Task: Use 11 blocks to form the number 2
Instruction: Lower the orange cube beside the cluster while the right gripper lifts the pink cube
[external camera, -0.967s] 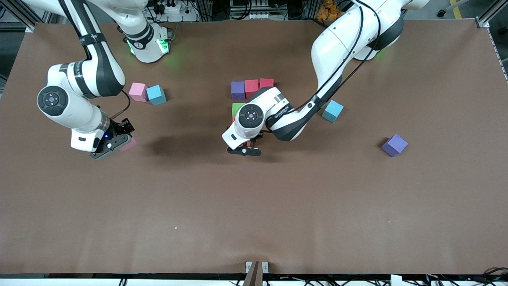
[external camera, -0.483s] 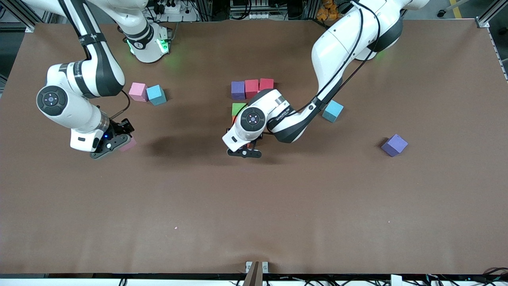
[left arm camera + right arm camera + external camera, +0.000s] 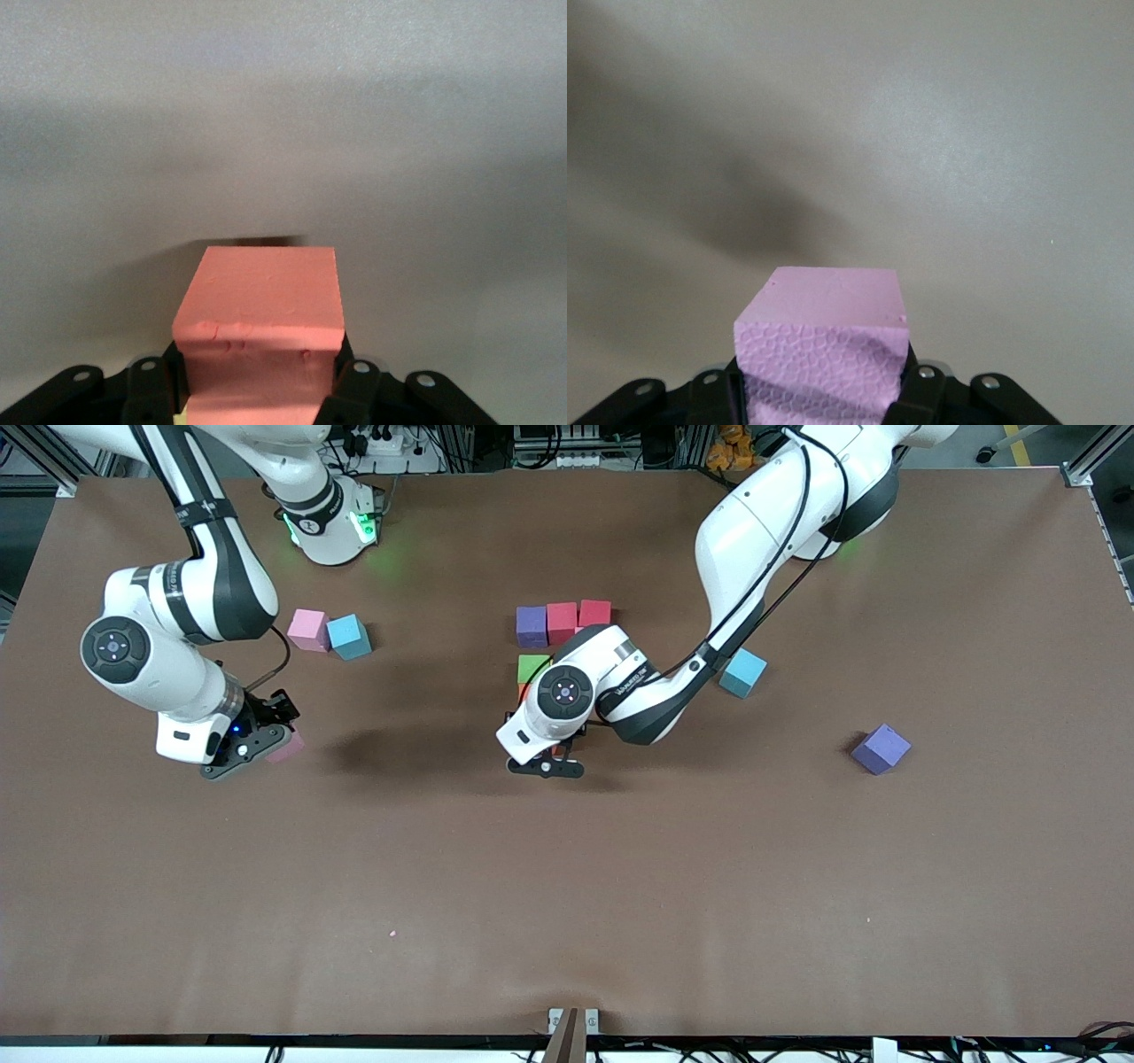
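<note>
My left gripper (image 3: 545, 762) is low over the table's middle, shut on an orange block (image 3: 261, 310) that fills the gap between its fingers (image 3: 350, 390). Just above it in the front view stands part of the number 2: a row of a purple block (image 3: 532, 625) and two red blocks (image 3: 562, 622) (image 3: 595, 611), then a green block (image 3: 532, 666). The left arm hides the rest. My right gripper (image 3: 264, 742) is toward the right arm's end, shut on a pink block (image 3: 822, 345) (image 3: 288, 747).
A second pink block (image 3: 308, 629) touches a light-blue cube (image 3: 348, 636) near the right arm's base. Another light-blue cube (image 3: 742, 672) lies beside the left arm. A loose purple block (image 3: 881, 748) lies toward the left arm's end.
The left arm's wrist has crept slightly toward the front camera with its orange block. The right arm holds nearly still with the pink block.
</note>
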Controlling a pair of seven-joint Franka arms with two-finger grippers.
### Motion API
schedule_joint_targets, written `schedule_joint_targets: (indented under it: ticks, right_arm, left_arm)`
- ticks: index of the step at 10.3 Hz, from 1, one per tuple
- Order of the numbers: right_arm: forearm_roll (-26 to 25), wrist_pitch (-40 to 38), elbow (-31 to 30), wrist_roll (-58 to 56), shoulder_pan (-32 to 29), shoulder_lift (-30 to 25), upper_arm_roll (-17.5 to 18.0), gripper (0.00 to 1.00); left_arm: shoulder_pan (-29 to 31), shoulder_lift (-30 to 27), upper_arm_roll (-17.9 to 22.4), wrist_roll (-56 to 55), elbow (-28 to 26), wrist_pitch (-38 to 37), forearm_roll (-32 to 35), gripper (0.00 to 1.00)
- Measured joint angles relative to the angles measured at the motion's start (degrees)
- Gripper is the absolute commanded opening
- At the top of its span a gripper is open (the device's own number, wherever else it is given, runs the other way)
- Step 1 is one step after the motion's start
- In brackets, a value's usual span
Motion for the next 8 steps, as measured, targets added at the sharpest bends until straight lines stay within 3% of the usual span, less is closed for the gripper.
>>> schedule_joint_targets:
  ticks: [8]
  right_arm:
    - [0.1, 0.2, 0.0, 1.5, 1.0, 0.0, 0.1, 0.32]
  left_arm:
    - [0.0, 1.3, 0.0, 0.0, 0.5, 1.4, 0.0, 0.56]
